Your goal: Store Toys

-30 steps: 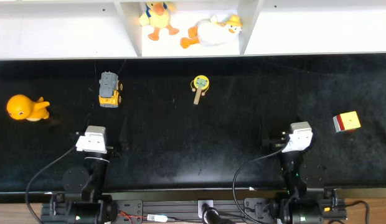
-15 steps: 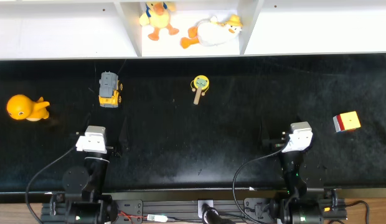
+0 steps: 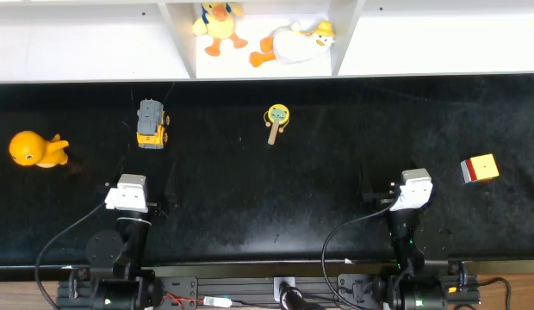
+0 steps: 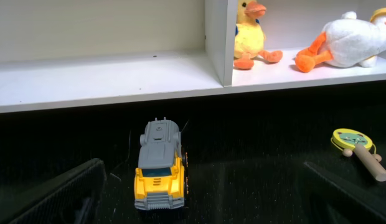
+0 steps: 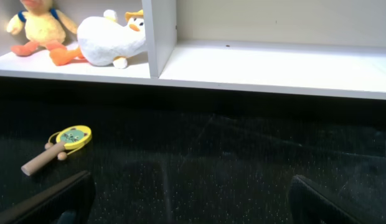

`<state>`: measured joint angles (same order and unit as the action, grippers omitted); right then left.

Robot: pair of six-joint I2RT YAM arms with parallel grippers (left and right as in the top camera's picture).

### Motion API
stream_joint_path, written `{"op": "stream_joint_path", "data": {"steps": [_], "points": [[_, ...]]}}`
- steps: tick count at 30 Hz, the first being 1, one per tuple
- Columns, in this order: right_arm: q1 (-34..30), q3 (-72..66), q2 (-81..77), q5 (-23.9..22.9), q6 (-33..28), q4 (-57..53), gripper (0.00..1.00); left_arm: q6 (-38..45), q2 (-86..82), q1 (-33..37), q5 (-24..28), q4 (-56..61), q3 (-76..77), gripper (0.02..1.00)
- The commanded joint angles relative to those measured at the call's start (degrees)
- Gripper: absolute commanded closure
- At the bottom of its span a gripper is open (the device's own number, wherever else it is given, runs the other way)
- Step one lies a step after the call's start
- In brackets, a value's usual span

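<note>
Several toys lie on the black table: a grey and yellow truck [image 3: 151, 123] [image 4: 158, 167], a yellow-headed rattle on a wooden stick [image 3: 276, 120] [image 4: 357, 150] [image 5: 58, 148], an orange duck [image 3: 36, 149] at the far left, and a yellow and red cube [image 3: 479, 168] at the far right. A yellow plush duck [image 3: 217, 24] [image 4: 250, 36] [image 5: 36, 25] and a white plush duck [image 3: 293, 43] [image 4: 342, 41] [image 5: 109, 40] sit in the middle shelf compartment. My left gripper [image 3: 129, 185] [image 4: 202, 186] is open, near the front, in front of the truck. My right gripper [image 3: 415, 182] [image 5: 192, 180] is open over bare table.
A white shelf [image 3: 95, 43] runs along the table's far edge, with a divider [image 4: 219, 43] [image 5: 160, 37] on each side of the middle compartment. The side compartments hold nothing. Cables trail from both arm bases at the front edge.
</note>
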<state>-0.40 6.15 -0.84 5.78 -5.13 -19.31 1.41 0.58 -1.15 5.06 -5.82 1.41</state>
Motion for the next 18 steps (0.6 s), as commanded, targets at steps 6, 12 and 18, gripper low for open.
{"op": "stream_joint_path", "data": {"steps": [6, 12, 18], "points": [[-0.37, -0.37, 0.63, 0.59, 0.00, 0.33, 0.005, -0.28, -0.39, -0.42, -0.15, 0.81, 0.31, 0.023], [-0.37, -0.37, 0.63, 0.59, 0.00, 0.33, 0.005, -3.41, 3.17, -0.42, 1.46, -0.28, 5.90, 0.020], [-0.37, -0.37, 0.63, 0.59, 0.00, 0.33, 0.005, -3.19, 13.94, 0.96, 0.87, -8.02, 16.39, 0.023]]}}
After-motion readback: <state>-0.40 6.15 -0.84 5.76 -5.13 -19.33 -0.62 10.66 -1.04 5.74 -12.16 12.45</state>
